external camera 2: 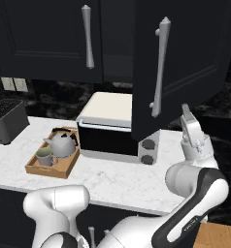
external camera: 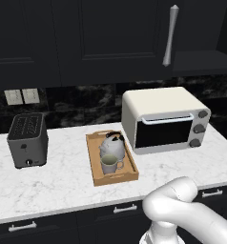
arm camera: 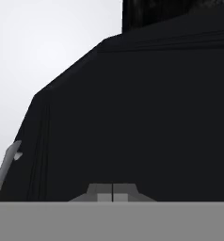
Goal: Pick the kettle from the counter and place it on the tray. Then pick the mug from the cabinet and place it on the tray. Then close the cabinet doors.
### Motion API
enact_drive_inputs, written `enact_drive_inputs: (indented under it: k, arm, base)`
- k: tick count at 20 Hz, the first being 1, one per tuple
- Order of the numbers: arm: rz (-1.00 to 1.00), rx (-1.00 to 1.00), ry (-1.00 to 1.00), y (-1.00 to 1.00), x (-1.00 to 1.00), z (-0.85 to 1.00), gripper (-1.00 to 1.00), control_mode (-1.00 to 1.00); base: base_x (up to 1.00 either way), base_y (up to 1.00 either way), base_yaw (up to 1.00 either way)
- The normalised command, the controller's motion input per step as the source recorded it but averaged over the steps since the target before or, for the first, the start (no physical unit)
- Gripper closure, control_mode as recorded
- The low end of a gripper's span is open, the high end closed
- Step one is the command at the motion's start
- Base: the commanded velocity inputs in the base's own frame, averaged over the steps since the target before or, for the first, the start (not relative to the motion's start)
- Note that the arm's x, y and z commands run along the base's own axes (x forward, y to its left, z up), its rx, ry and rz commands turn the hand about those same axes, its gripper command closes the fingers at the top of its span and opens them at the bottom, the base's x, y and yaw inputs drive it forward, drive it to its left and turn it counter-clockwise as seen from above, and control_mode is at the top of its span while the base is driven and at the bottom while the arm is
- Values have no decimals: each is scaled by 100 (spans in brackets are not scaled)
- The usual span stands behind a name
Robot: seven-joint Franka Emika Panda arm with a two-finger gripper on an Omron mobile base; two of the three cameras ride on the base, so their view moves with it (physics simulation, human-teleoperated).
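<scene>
The open cabinet door (external camera 2: pixel 185 63) juts out over the toaster oven (external camera 2: pixel 118 127), blocking the way there; bare counter (external camera: pixel 63 183) lies free before the tray (external camera: pixel 94 164)

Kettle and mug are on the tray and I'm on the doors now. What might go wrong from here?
The right black panelled cabinet door is ajar, the left door shut. The shut pincer faces its flat panel, so a push may slip. The swinging door passes close above the cream toaster oven and might clip it.
</scene>
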Motion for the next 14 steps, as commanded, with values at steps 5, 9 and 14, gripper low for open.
enact_drive_inputs:
  k: [5, 9, 14]
  arm:
    - [0, -5, 39, 52, 19, 12, 100, -100]
    - [1, -1, 52, 51, 40, 8, 100, -100]
    - [0, 0, 50, 39, 58, 11, 100, -100]
  base:
    - [0, 0, 0]
    - [0, 0, 0]
    - [0, 0, 0]
